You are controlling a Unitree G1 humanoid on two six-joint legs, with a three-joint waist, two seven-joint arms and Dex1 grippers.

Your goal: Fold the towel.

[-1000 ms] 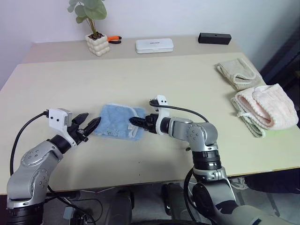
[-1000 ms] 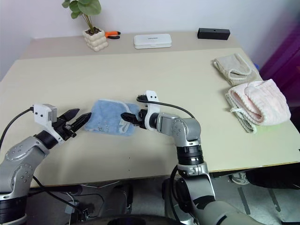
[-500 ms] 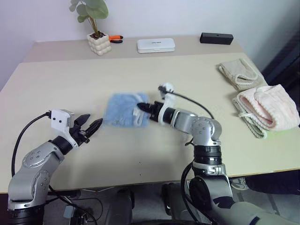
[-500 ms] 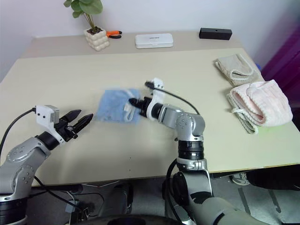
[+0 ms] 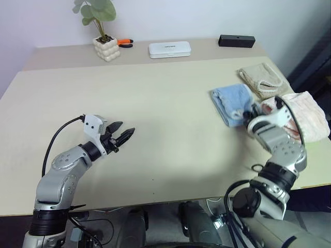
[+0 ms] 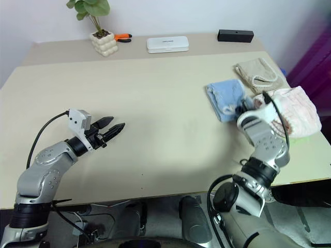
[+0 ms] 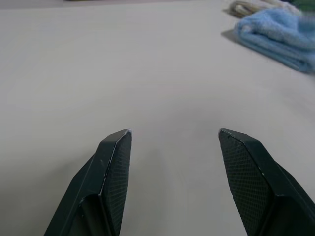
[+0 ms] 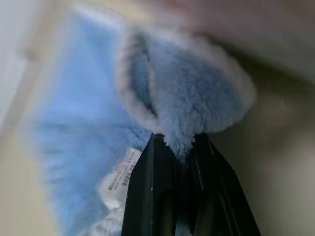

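your beige table (image 5: 155,103) carries the towel (image 5: 231,103) at three o'clock, pinched in your right gripper (image 8: 174,147) beside the pink towel (image 5: 305,113); your left gripper (image 5: 123,135) hovers level, fingers apart, at eight o'clock.

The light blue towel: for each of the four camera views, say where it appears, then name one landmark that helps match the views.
Left eye view: the towel lies at the right, beside the beige cloth.
Right eye view: right of centre.
Left wrist view: upper right corner.
Right wrist view: across the centre, pinched by the right gripper.
Shared landmark: the beige cloth next to it.
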